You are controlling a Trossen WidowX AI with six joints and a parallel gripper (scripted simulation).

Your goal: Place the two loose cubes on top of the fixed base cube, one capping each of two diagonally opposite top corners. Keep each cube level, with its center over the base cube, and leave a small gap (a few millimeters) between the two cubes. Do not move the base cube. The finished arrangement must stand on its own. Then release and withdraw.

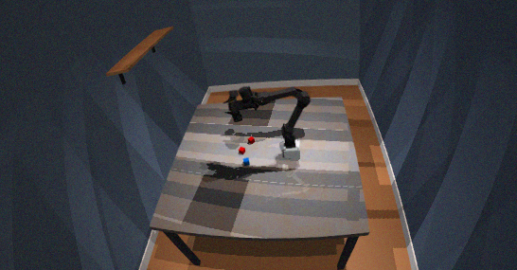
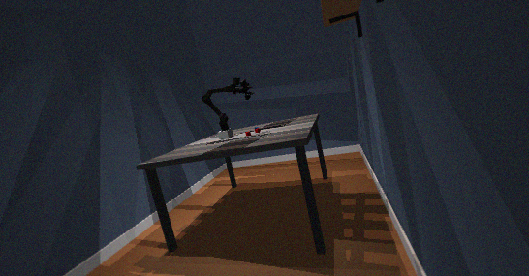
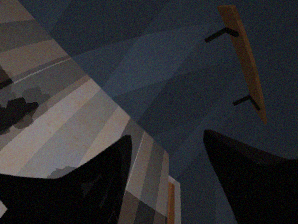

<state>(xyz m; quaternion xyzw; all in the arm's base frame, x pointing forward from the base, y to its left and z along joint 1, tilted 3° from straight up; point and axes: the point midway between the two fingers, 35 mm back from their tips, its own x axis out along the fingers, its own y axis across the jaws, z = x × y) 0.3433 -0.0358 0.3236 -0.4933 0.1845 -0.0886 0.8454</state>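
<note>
Two red cubes lie on the table, one farther back [image 1: 251,140] and one nearer and a little left [image 1: 241,151]. A blue cube [image 1: 246,161] lies just in front of them. All three stand apart. In the exterior view two red cubes [image 2: 248,134] [image 2: 257,130] show; the blue cube is mostly hidden there. My gripper [image 1: 227,106] [image 2: 252,91] [image 3: 167,134] is open, with nothing between its fingers. It is raised high above the table, away from the cubes. No cube shows in the wrist view.
The striped table [image 1: 303,210] [image 2: 194,154] [image 3: 60,120] carries the arm's pale base block [image 1: 291,153] [image 2: 225,135]. A wooden shelf [image 1: 139,51] [image 2: 339,2] [image 3: 247,65] hangs on the wall beyond the table edge. Dark arm shadows cross the table near the cubes.
</note>
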